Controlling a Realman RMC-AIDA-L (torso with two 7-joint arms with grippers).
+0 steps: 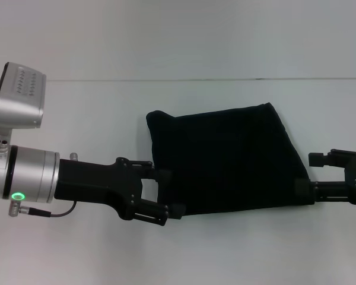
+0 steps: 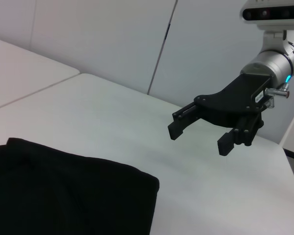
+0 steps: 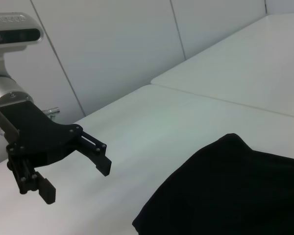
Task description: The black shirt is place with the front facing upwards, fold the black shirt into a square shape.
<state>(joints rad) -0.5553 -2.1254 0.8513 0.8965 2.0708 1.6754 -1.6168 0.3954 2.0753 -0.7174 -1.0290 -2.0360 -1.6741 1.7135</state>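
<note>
The black shirt (image 1: 231, 160) lies folded into a rough square on the white table (image 1: 178, 255), only plain black fabric showing. My left gripper (image 1: 169, 192) sits open at the shirt's near left corner; in the right wrist view this left gripper (image 3: 76, 181) is apart from the shirt (image 3: 235, 191), with nothing between its fingers. My right gripper (image 1: 307, 173) is open at the shirt's near right corner. In the left wrist view the right gripper (image 2: 198, 137) hovers empty over the table, past the shirt's (image 2: 63, 191) edge.
A second white table (image 2: 19, 68) adjoins along a seam, also visible as the second table (image 3: 245, 54) from the other side. A pale panelled wall (image 2: 137, 34) stands behind. My left arm's silver camera housing (image 1: 21, 95) sits at the far left.
</note>
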